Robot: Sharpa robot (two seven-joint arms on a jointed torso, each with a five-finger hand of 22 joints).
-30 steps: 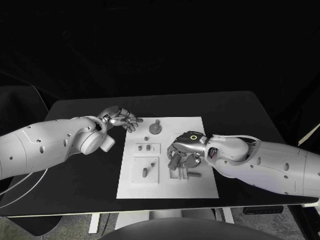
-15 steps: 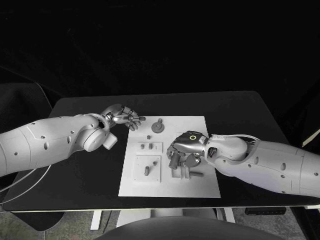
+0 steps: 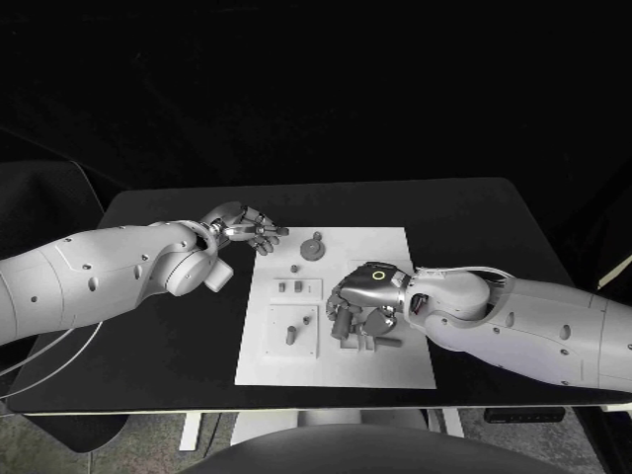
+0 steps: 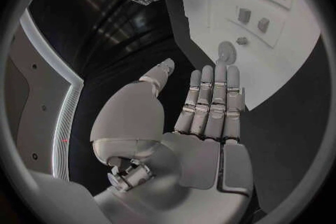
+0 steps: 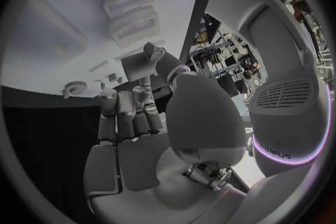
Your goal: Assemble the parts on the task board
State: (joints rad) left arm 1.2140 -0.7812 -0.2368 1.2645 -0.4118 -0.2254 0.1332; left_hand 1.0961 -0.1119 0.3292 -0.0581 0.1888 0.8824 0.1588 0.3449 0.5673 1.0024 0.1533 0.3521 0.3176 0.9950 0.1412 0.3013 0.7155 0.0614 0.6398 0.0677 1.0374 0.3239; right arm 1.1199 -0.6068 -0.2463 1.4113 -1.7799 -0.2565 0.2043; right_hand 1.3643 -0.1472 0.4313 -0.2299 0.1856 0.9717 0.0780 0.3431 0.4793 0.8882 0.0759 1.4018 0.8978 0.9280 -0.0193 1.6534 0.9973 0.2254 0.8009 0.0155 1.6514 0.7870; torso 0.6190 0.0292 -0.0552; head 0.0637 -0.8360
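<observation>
Left hand (image 3: pixel 245 231) hovers over the black counter (image 3: pixel 458 212), just off the board's (image 3: pixel 402 370) far left corner. Its fingers (image 4: pixel 210 101) lie straight and side by side, thumb out to one side, nothing in them: released, palm bare in the left wrist view.

Right hand (image 3: pixel 361 296) is down over the middle of the board, toward its right side, fingers pointing down at the plate. In the right wrist view those fingers (image 5: pixel 126 109) are curled, with the thumb closed against them around a dark cylinder.

Now the parts. A round disc (image 3: pixel 310 249) with a stub lies near the board's far edge, close to the left hand but apart from it. Below it, a pair of small pegs (image 3: pixel 296 287) sits in a raised square on the board's left half. Nearer still, one upright peg (image 3: pixel 290 336) stands in a larger square plate. A short bar (image 3: pixel 387 343) lies flat just beside the right hand's fingertips, on the near-right part of the board. The left wrist view shows the disc (image 4: pixel 225 51) just beyond the left fingertips, on white.
</observation>
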